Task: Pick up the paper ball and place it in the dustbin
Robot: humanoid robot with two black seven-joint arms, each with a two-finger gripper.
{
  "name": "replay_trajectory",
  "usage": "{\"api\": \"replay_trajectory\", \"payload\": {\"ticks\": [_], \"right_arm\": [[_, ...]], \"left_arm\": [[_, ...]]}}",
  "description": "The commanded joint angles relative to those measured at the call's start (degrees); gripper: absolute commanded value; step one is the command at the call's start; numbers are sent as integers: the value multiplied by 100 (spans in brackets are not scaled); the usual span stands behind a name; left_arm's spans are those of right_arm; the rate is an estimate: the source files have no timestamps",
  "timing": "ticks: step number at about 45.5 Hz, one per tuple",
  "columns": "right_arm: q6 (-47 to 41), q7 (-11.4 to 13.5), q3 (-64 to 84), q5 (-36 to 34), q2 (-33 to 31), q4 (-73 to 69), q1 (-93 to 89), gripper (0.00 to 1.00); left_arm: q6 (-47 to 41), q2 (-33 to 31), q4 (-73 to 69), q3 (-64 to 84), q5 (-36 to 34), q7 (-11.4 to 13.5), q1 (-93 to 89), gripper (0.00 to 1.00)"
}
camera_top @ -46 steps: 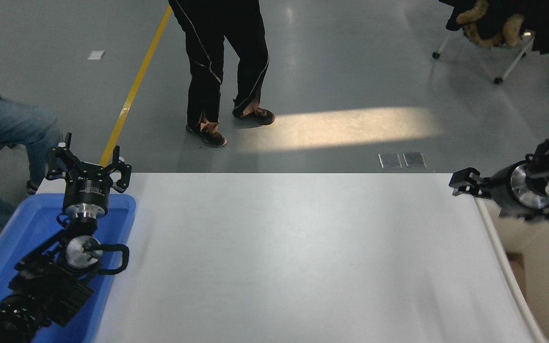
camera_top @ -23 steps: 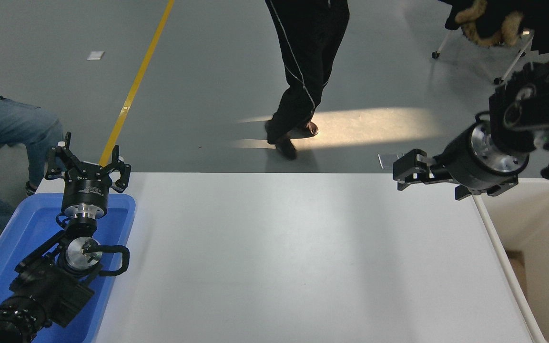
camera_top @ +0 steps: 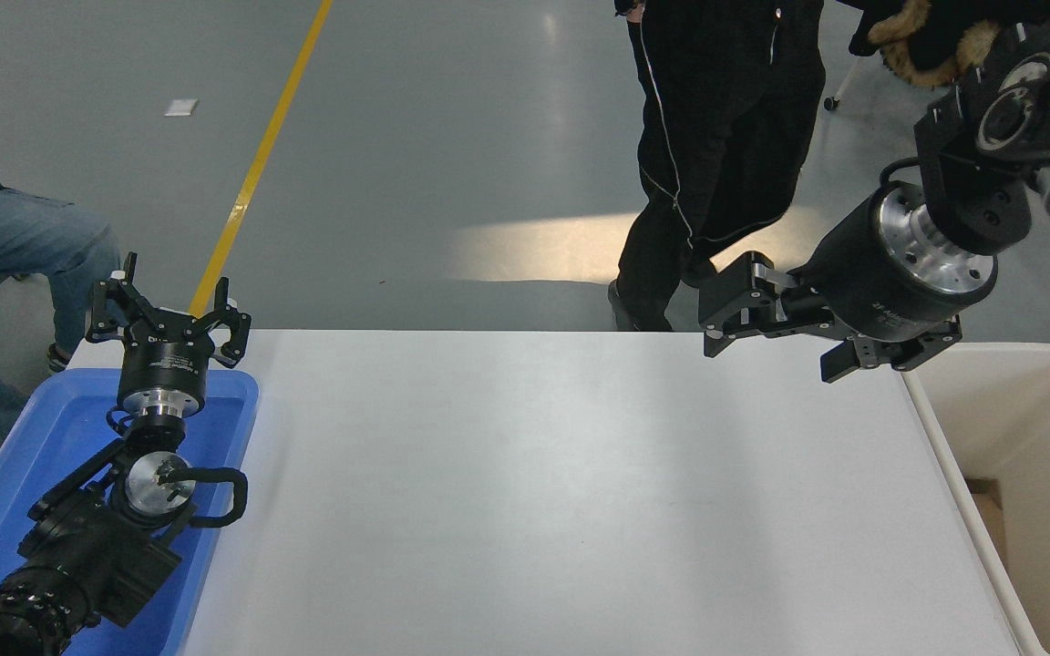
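Hanging above the far right corner of the counter [camera_top: 534, 492], the right gripper [camera_top: 727, 310] points nearly straight down with nothing in it; how wide it stands open cannot be told from this angle. Its silver-collared wrist and black arm run up and right toward the picture's edge.

Paper ball: not visible anywhere, not on the counter, not in the gripper. The visible part of the dustbin [camera_top: 944, 428], the cream tub off the counter's right edge, shows a patch of brown low inside; whether that is the ball cannot be told.

Judgement: either the drop is already made or the ball lies out of view. To do the step well, find the ball first, come down over it with the gripper spread wider than the lump, close on its middle, lift clear, and release only once past the dustbin's rim.

Left gripper [camera_top: 169, 310]: parked at the lower left over the blue tray [camera_top: 233, 401], fingers spread, empty.

A person in dark trousers [camera_top: 716, 137] stands just beyond the far edge, near the right arm; another, in jeans [camera_top: 24, 237], sits at far left.
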State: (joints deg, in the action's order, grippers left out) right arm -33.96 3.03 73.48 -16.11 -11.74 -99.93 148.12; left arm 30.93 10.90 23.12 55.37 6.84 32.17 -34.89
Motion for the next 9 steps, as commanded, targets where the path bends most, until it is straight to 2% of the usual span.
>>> {"api": "replay_trajectory", "payload": {"ticks": [1,9], "right_arm": [[-58,5,43,-287,14,-7,59,100],[-58,13,34,-437,31,-7,67,100]], "left_arm": [[-8,0,-1,0,2,0,-1,99],[0,0,-1,0,2,0,-1,99]]}}
